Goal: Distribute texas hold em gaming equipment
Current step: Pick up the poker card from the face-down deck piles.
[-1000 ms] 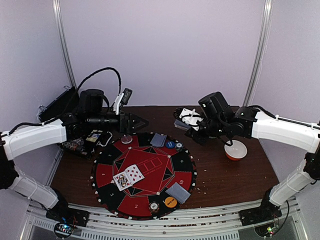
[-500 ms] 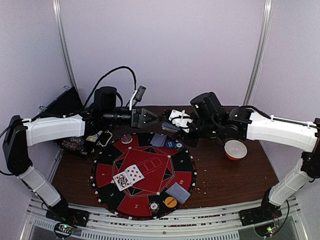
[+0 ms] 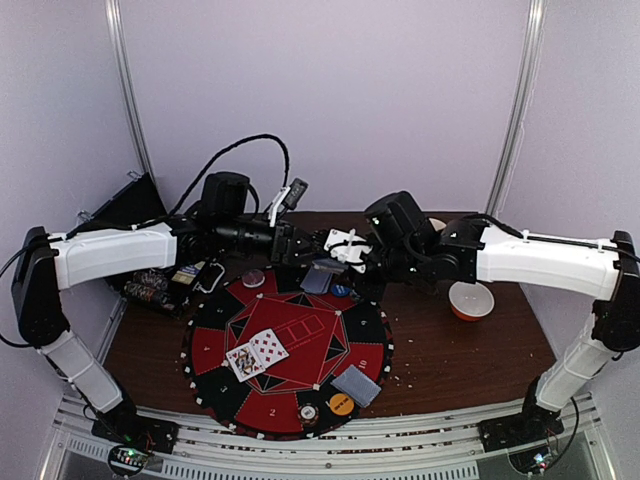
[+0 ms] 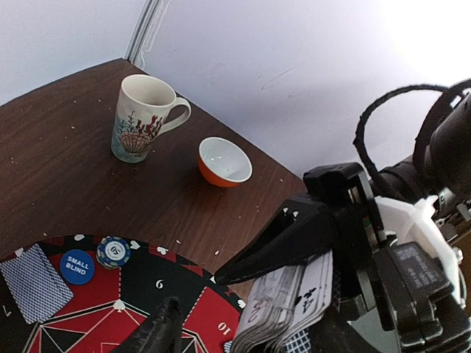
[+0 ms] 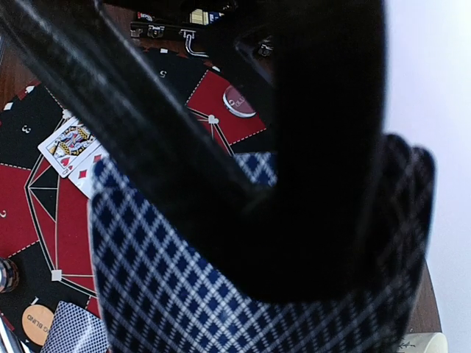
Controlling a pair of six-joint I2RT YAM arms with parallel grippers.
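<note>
Above the mat's (image 3: 345,325) 12 o'clock edge, my R claw (image 3: 332,260) is clenched on the card deck (image 4: 283,309). My L claw (image 3: 298,250) is released, jaws apart at the deck's edge. Risk, IMO: if L bites several cards or nudges the stack, cards will spill onto the surface (image 3: 450,360).

Card deck (image 5: 162,294) — blue-white diamond-check backs; mat (image 3: 305,330) red-black; bowl (image 4: 221,165) orange, white inside.
</note>
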